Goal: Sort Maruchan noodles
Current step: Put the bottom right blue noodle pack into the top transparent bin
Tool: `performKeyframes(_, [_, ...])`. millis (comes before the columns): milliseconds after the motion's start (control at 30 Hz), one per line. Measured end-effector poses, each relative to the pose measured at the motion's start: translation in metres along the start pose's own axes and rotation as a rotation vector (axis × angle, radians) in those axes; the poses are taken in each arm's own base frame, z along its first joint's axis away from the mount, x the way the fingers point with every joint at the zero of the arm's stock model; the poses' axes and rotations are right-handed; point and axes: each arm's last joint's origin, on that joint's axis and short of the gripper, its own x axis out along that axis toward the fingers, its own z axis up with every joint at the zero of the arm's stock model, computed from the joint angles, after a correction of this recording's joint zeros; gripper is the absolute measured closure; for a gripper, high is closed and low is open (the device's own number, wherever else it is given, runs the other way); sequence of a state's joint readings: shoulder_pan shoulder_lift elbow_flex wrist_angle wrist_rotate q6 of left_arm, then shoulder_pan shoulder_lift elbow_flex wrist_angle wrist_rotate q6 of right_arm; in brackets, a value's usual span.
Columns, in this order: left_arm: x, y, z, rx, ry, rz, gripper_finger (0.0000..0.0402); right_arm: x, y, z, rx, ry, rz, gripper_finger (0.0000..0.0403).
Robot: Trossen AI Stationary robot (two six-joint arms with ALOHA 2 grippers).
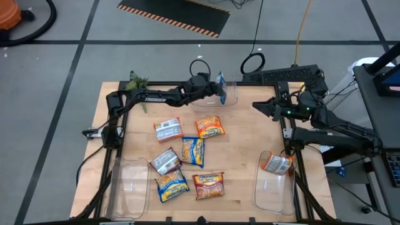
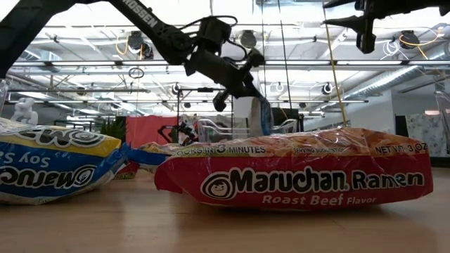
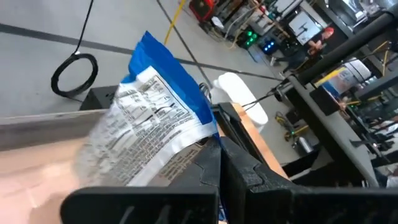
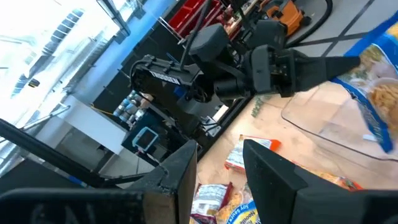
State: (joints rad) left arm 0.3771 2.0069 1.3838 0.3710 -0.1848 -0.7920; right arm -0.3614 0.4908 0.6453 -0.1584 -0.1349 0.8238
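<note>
Left gripper [image 1: 219, 89] pinches a blue Maruchan packet [image 1: 220, 79], held above the clear bin [image 1: 226, 99] at the table's far edge. Right gripper [image 1: 257, 107] hangs empty, fingers apart. Six packets [image 1: 187, 157] lie mid-table; one packet [image 1: 277, 164] sits in the right bin [image 1: 272, 194].

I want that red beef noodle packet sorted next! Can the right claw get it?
Probably yes. The right claw is open and holds nothing, and the flat red plastic roast-beef packet lies uncovered on the wooden table with nothing between them.
</note>
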Motion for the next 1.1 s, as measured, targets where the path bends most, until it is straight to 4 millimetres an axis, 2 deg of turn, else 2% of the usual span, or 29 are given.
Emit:
performKeyframes(900, [0.019,0.015,-0.021,-0.072,-0.01,-0.015,0.0401,0.0,-0.005,0.004,-0.026,-0.034,-0.043,0.0275])
performKeyframes(1100, [0.026,0.006,-0.021,-0.064,-0.016,-0.048,0.0401,0.0,-0.007,0.006,-0.021,-0.045,-0.059,0.0275])
